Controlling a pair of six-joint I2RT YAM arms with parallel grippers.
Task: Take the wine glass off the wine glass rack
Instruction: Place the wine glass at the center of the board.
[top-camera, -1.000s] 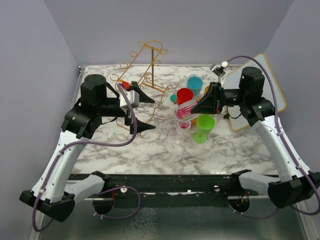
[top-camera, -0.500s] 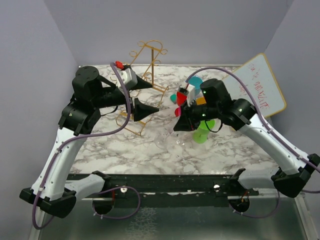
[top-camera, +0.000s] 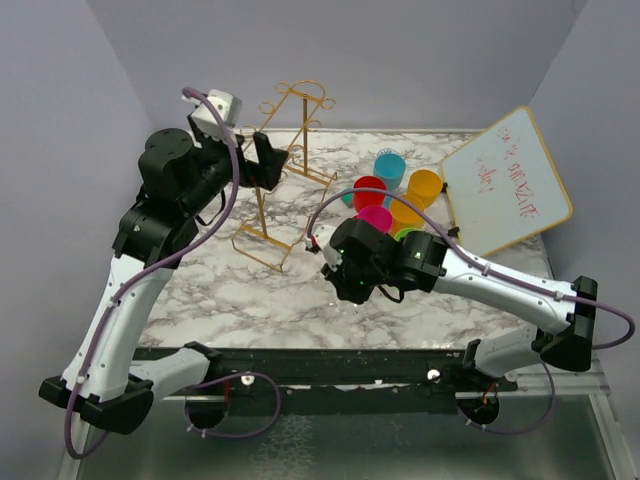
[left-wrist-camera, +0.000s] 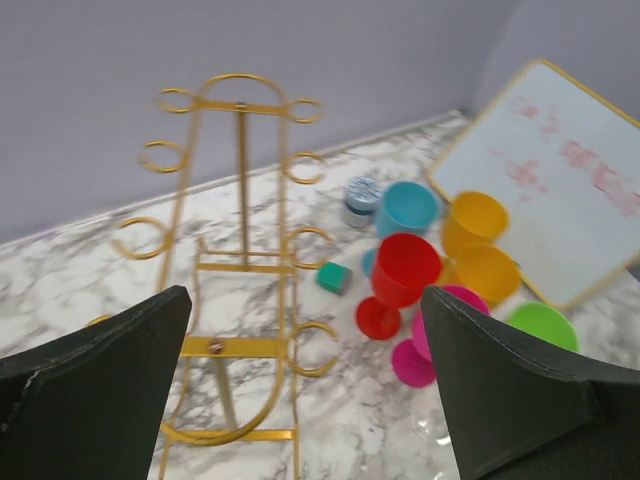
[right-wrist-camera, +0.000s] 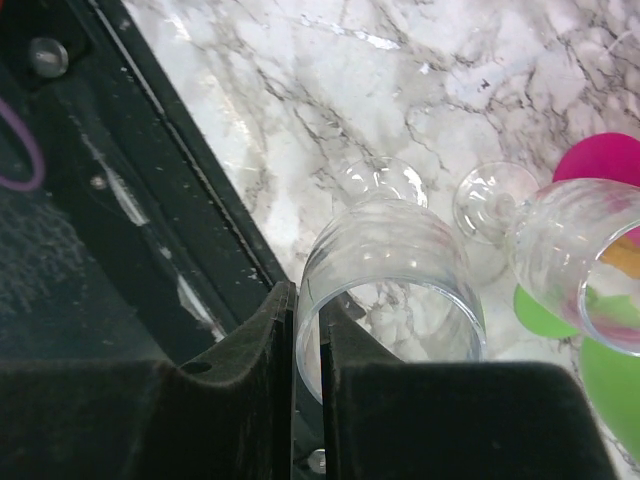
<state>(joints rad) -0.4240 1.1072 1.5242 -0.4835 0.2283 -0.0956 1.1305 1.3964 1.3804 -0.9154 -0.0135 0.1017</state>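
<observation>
Pinching clear stemmed wine glass (right-wrist-camera: 395, 290) at its rim in nearly closed right gripper (right-wrist-camera: 307, 320): mouth toward wrist, stem running down toward marble tabletop (right-wrist-camera: 300, 100). Left gripper (left-wrist-camera: 305, 300) spread wide, empty.

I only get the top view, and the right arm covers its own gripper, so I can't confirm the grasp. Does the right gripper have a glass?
Observer: Yes. In the right wrist view, the right gripper is closed on the rim of a clear wine glass.
Operator: Anything hanging on the rack?
Observer: No. The left wrist view shows the rack with all its visible hooks bare.
Operator: Anything close to the held glass?
Observer: A second glass, also clear, is right beside it, next to a pink cup.
</observation>
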